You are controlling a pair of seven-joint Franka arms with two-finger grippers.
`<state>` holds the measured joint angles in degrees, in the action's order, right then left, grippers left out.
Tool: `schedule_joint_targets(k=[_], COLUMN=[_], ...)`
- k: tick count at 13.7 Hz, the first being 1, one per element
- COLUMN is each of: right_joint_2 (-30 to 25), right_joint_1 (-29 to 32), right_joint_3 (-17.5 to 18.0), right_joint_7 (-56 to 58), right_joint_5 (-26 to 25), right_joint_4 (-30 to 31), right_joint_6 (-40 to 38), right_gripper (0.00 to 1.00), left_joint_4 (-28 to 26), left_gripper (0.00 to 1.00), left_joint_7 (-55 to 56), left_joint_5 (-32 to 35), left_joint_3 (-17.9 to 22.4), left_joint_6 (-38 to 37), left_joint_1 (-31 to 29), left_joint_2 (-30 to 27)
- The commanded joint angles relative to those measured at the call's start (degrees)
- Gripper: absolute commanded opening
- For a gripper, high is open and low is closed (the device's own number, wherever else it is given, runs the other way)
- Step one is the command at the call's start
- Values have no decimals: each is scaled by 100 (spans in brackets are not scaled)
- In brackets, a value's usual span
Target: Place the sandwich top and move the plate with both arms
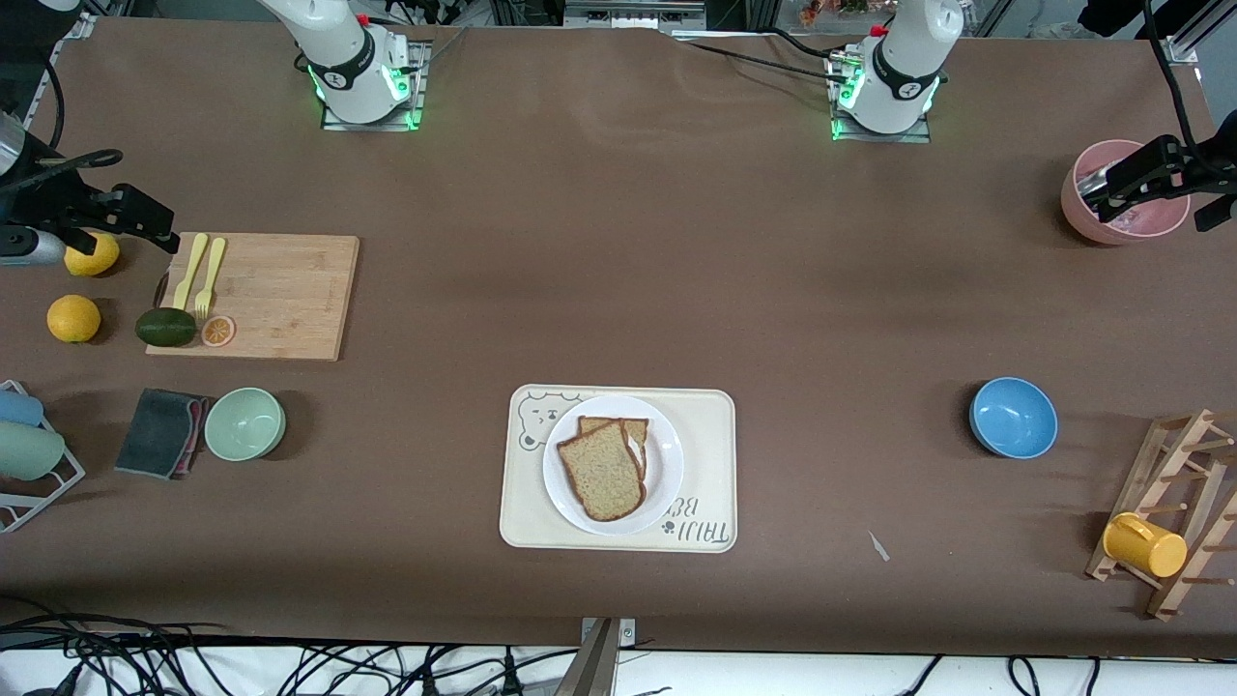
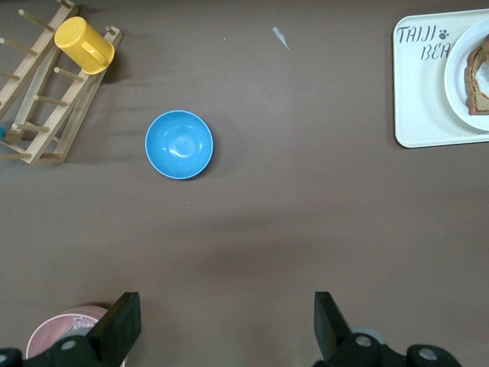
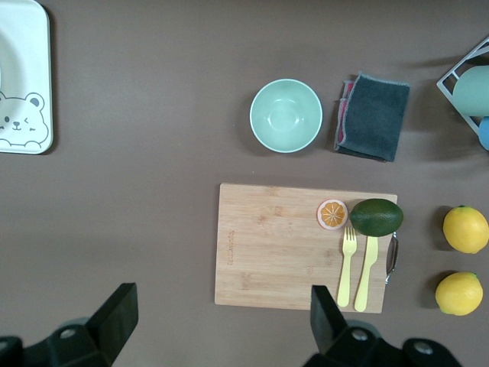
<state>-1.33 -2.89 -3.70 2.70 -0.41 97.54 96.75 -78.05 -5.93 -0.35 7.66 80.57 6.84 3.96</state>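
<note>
Sandwich top (image 1: 601, 469) is already lying on the plate (image 1: 662, 483), over the egg slice, on the tray (image 1: 710, 464). Plate-moving is being awaited: both grippers, left (image 1: 1145, 179) and right (image 1: 116, 217), jaws spread, are being held empty at the table's ends.

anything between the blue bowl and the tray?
No: bare brown tabletop between the blue bowl and the tray, clear in the front and left wrist views.

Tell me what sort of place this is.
Probably a robotics lab's mock kitchen tabletop: two robot arms bolted to a brown-covered table, with a plate of bread, a cutting board and a mug rack.
</note>
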Motion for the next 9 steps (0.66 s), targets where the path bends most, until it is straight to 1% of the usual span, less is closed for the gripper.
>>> schedule_joint_targets(k=[1,9], right_joint_2=[-25,-34], right_joint_1=[78,78], right_joint_3=[80,80], right_joint_7=[-15,-24], right_joint_5=[-38,-30], right_joint_4=[20,20], right_joint_6=[-33,-33], right_gripper=[100,100], left_joint_4=[-8,-8], left_gripper=[100,100], left_joint_7=[-101,-5], left_joint_5=[131,123], left_joint_3=[-54,-63], left_joint_6=[126,135], left_joint_1=[63,63], left_joint_2=[26,26])
